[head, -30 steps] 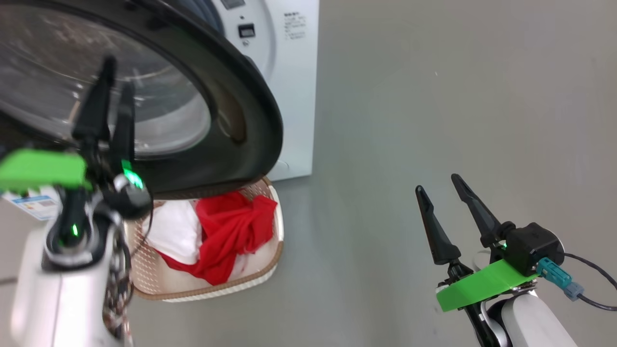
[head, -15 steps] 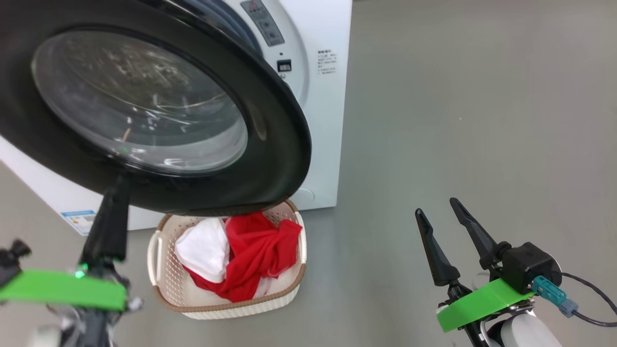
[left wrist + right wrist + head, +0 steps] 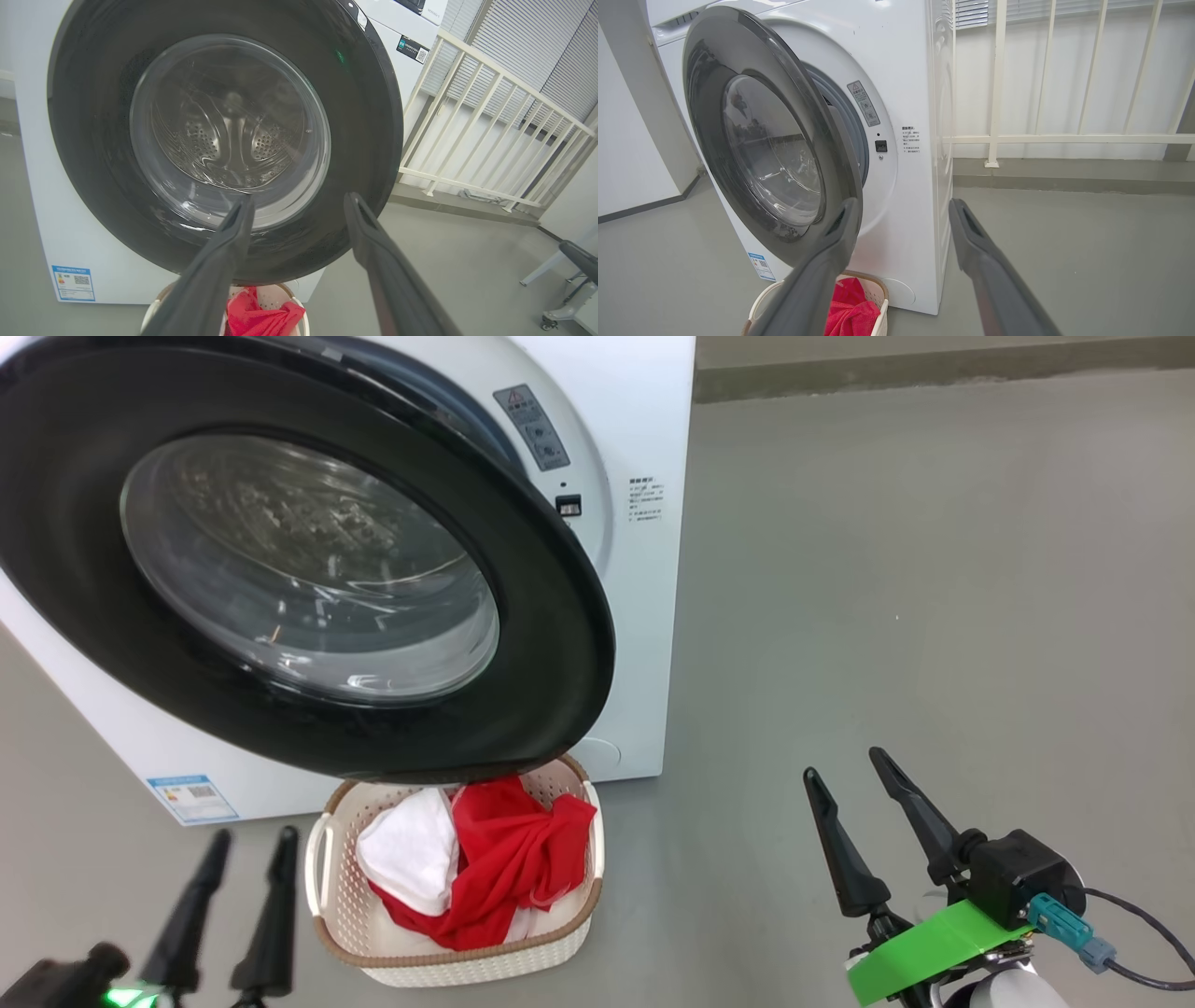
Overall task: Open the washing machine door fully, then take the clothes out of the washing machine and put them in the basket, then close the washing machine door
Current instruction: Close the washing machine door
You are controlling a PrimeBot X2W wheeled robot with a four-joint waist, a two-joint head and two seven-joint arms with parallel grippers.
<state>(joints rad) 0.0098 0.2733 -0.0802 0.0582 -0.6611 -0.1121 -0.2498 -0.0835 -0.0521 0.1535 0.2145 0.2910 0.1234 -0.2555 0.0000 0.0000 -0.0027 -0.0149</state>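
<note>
The washing machine [image 3: 653,569] is white, and its black-rimmed door [image 3: 308,569] stands ajar at an angle from the front. The door hangs over the back of the basket [image 3: 457,973]. Red and white clothes [image 3: 504,859] lie heaped in the basket on the floor. My left gripper [image 3: 252,835] is open and empty, raised in front of the door and apart from it. My right gripper [image 3: 845,763] is open and empty over bare floor, well right of the basket. The left wrist view faces the door [image 3: 224,140] past my open left gripper [image 3: 299,198]. The steel drum shows through the glass.
Grey floor [image 3: 887,569] stretches to the right of the machine. A cream railing [image 3: 994,93] runs along the wall behind the machine's right side. A white wall [image 3: 626,154] stands to the machine's left. A wheeled leg [image 3: 556,317] shows at the far right.
The head view has risen and pulled back. My left gripper drew back from the door and is still well above the floor. The right gripper has held its place.
</note>
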